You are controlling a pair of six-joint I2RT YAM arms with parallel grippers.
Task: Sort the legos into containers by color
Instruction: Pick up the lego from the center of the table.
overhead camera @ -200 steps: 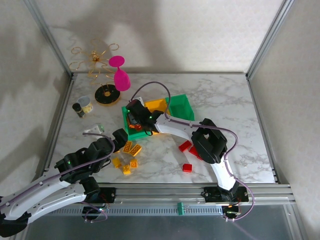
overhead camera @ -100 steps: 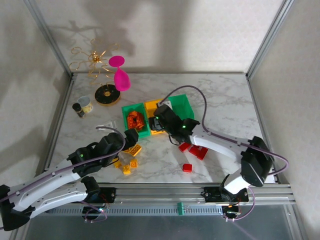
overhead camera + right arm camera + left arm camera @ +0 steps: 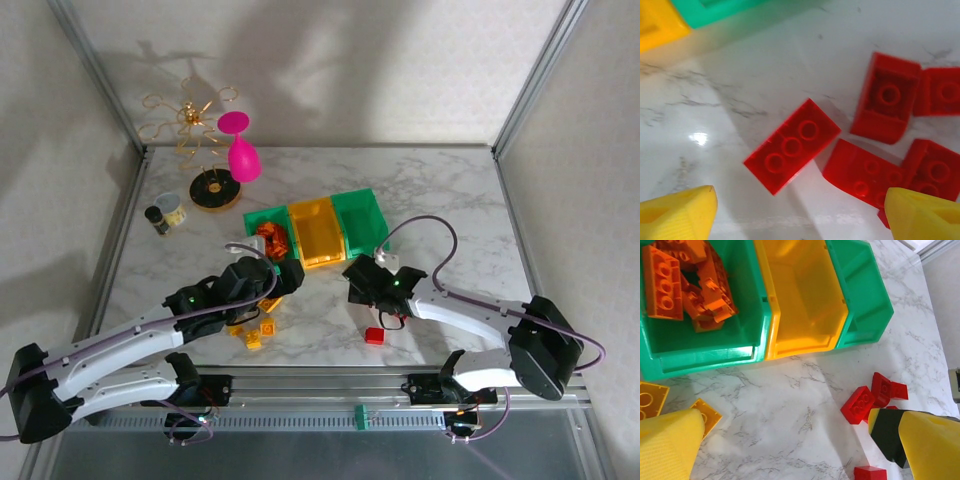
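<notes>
Since right pincer (image 3: 800, 212) hangs spread & empty over the red legos on the table (image 3: 740, 65), nearest oblong red brick (image 3: 792, 145) sits at 12 o'clock off its gap, long axis approx 8-to-2, maybe studs-down (blurry). Left pincer (image 3: 790, 440), also spread, is farther off.

The whole table (image 3: 450, 200) is seen from high up and behind, looking down and forward, with the arm bases (image 3: 197, 388) at 6 o'clock. The left wrist view is taken from close over the table and tilted forward. In it the bins (image 3: 771, 325) are seen at 12 o'clock and the red bricks (image 3: 860, 404) at 4 o'clock. The right wrist view is taken from very close, almost straight down. The same red bricks are shared by both wrist views.
</notes>
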